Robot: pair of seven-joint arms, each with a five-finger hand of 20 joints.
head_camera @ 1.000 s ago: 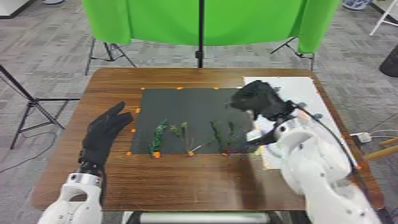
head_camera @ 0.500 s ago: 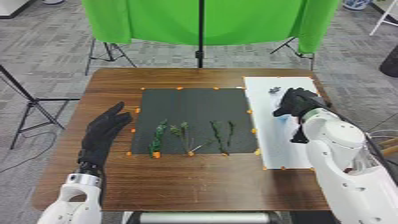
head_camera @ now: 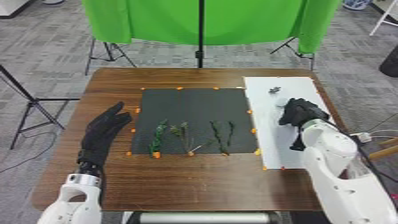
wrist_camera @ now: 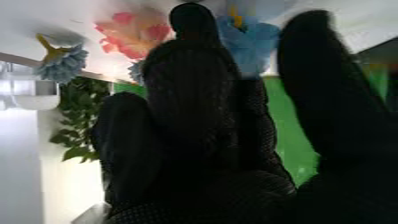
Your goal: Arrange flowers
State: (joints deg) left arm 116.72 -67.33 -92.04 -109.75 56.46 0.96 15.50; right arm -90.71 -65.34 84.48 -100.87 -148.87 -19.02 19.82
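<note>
Near the tabletop's (head_camera: pixel 195 187) right edge, my right robot hand (head_camera: pixel 304 112) holds fingers and thumb apart by a pink flower (wrist_camera: pixel 127 32); my left robot hand (head_camera: pixel 105 126) lies open.

no readable text, labels, brands, numbers or signs on anything in head view or right wrist view.

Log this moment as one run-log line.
Arrange flowers; right hand: open, over white rectangular sheet, near pink flower and blue flower; left hand: open, left of black mat; leafy green stems: on mat
</note>
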